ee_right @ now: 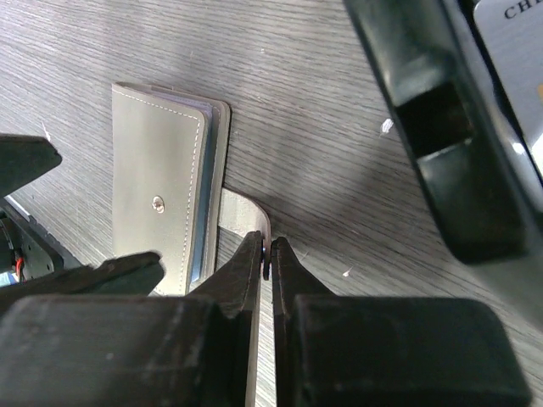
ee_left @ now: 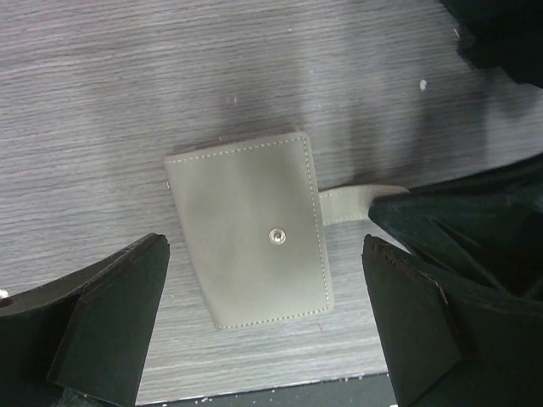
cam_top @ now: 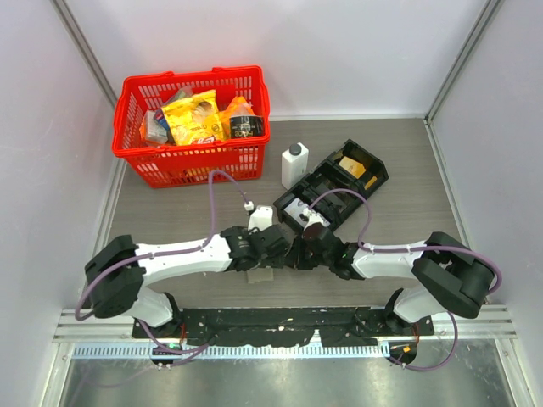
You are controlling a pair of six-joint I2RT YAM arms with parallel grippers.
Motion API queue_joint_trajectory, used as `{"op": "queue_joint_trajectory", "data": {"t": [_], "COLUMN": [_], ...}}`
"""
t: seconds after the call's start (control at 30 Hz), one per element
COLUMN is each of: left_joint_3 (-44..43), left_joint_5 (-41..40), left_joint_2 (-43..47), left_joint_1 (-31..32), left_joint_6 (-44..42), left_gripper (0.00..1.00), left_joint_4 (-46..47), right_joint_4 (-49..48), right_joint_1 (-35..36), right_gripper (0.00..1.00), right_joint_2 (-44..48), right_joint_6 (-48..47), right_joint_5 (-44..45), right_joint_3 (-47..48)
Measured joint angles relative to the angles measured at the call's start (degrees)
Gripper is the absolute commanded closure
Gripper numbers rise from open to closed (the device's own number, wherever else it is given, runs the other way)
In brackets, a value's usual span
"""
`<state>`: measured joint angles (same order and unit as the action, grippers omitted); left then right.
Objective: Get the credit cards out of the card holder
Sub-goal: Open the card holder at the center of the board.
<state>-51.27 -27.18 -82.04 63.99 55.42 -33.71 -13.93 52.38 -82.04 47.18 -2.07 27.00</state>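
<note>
The card holder (ee_left: 250, 229) is a grey-tan wallet lying closed and flat on the table, snap stud facing up. Its strap (ee_left: 356, 202) sticks out to the right. My left gripper (ee_left: 263, 246) is open above it, one finger on each side, not touching it. In the right wrist view the card holder (ee_right: 161, 203) shows a pale blue inner edge, and my right gripper (ee_right: 267, 250) is shut on the end of the strap (ee_right: 246, 212). In the top view both grippers (cam_top: 284, 253) meet over the holder and partly hide it. No credit cards show in the holder.
A black compartmented tray (cam_top: 335, 186) stands just behind the grippers, with a white card (ee_right: 513, 59) in it. A white bottle (cam_top: 294, 163) and a red basket (cam_top: 191, 127) of groceries stand further back. The table's front edge (ee_left: 254, 394) is close by.
</note>
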Motion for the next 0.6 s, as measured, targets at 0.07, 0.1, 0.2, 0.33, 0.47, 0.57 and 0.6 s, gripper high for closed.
{"op": "queue_joint_trajectory", "data": {"t": [0.07,0.1,0.2,0.33,0.47,0.57,0.6], "left_joint_3": [-1.8,-2.6,-3.5,-3.6,-3.6,-3.6,-3.6], "left_joint_5": [-0.9,-1.2,-1.9,-2.6,-2.9,-3.5,-3.8], "left_joint_2": [-2.8,-4.2,-7.1,-9.7,-11.4,-11.3,-11.2], "left_joint_1": [0.0,0.1,0.2,0.5,0.9,1.2,1.2], "left_joint_6": [0.1,0.1,0.2,0.3,0.3,0.9,1.1], "left_gripper": [0.00,0.00,0.00,0.00,0.06,0.13,0.16], "left_joint_4": [-1.2,-1.5,-2.0,-2.7,-3.2,-3.5,-3.7], "right_joint_4": [-0.2,-0.3,-0.3,-0.5,-0.6,-0.6,-0.7], "right_joint_1": [0.0,0.0,0.0,0.0,0.0,0.0,0.0], "right_gripper": [0.94,0.95,0.95,0.95,0.95,0.95,0.95], "right_joint_2": [0.0,0.0,0.0,0.0,0.0,0.0,0.0], "right_joint_6": [0.2,0.3,0.5,0.8,0.8,0.9,0.9], "right_joint_5": [0.0,0.0,0.0,0.0,0.0,0.0,0.0], "right_joint_3": [-0.2,-0.3,-0.3,-0.3,-0.3,-0.3,-0.3]}}
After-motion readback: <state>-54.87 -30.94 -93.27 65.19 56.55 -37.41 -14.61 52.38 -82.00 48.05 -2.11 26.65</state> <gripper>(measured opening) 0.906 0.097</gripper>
